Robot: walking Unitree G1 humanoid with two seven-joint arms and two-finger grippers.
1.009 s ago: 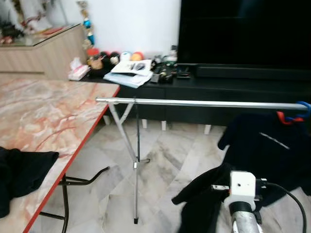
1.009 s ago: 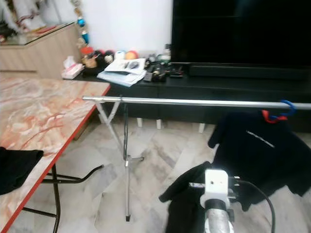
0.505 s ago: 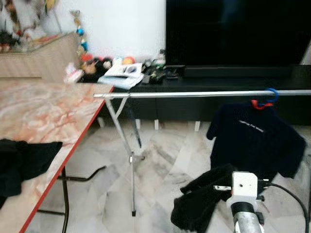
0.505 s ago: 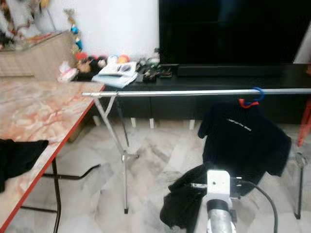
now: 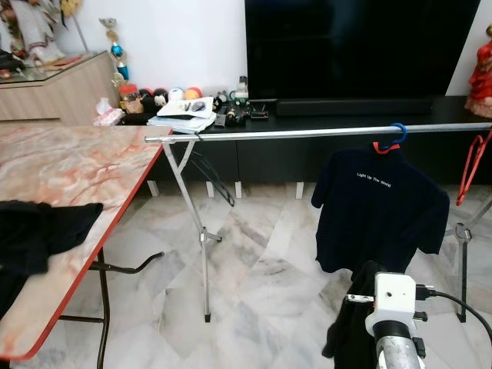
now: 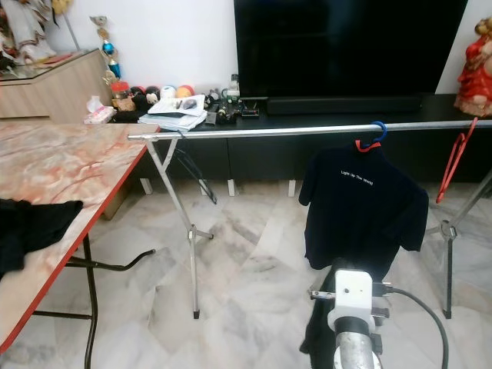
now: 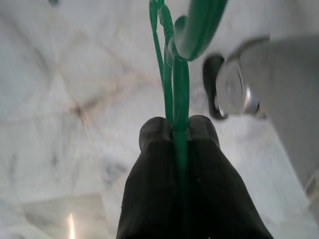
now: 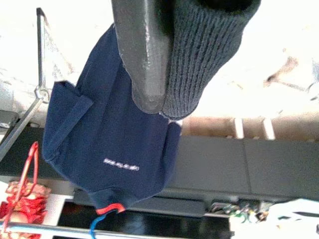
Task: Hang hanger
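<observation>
My left gripper (image 7: 179,130) is shut on the neck of a green hanger (image 7: 180,74), with the marble floor beneath it. My right gripper (image 8: 172,74) is shut on a dark knitted garment (image 8: 207,55), which hangs beside the right wrist (image 5: 394,304) and shows as a dark fold (image 5: 350,334) low in the left eye view. A silver clothes rail (image 5: 307,132) runs across the room ahead. On it hangs a navy T-shirt (image 5: 380,204) on a hanger with a blue hook (image 5: 397,134). An empty red hanger (image 5: 470,165) hangs at the rail's far right.
A marble-topped table with a red edge (image 5: 69,169) stands at my left, black clothing (image 5: 38,234) lying on it. Behind the rail are a black TV (image 5: 361,46) and a low cabinet with clutter (image 5: 184,115). The rail's folding legs (image 5: 201,238) stand on open floor.
The camera has swung right, so the rail and navy T-shirt sit more centrally and the red hanger has come into view. The dark garment now hangs down close beside my right wrist.
</observation>
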